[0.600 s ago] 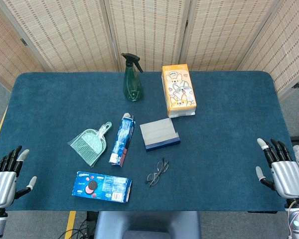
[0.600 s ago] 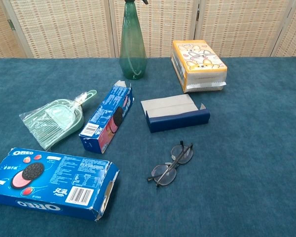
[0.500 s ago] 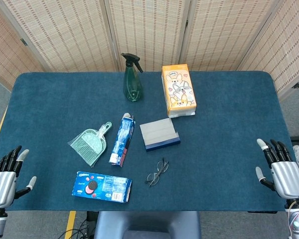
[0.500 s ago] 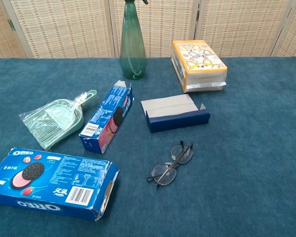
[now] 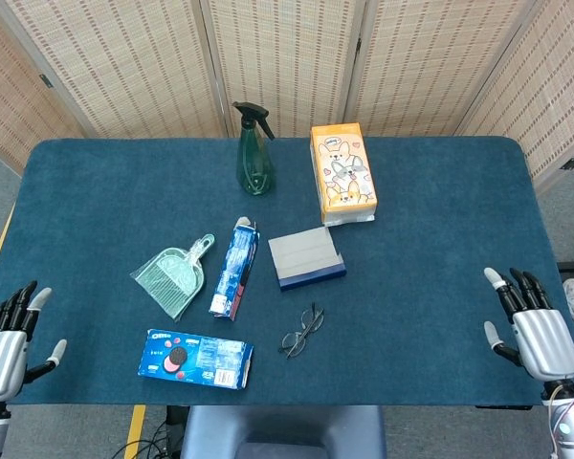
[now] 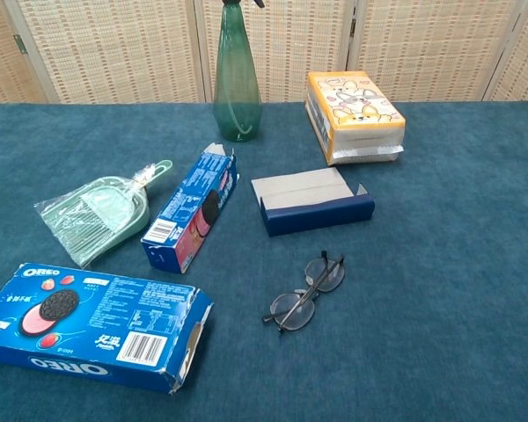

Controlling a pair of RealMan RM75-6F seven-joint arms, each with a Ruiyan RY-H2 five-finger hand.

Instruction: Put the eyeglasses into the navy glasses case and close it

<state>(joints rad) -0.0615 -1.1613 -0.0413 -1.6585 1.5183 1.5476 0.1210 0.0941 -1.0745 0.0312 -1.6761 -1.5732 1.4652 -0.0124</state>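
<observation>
A table covered in dark teal carpet-like cloth (image 5: 430, 220) stands before woven cane folding screens (image 5: 287, 57). Near the centre lies the open navy glasses case with a grey lining (image 5: 307, 257); the thin-framed folded eyeglasses (image 5: 302, 331) lie near it at 6 o'clock, apart from it. At 9 o'clock of the case lies a blue biscuit carton with an open end flap (image 5: 233, 269), and beyond that a pale green dustpan and brush set in clear wrap (image 5: 173, 276). A flat blue Oreo box (image 5: 196, 359) lies at 9 o'clock of the eyeglasses. At 12 o'clock of the case lies an orange tissue box printed with cartoon dogs (image 5: 342, 172), with a dark green spray bottle (image 5: 253, 153) upright at its 9 o'clock. The left hand (image 5: 5, 339) and right hand (image 5: 536, 330) sit at the near corners, fingers spread, holding nothing
</observation>
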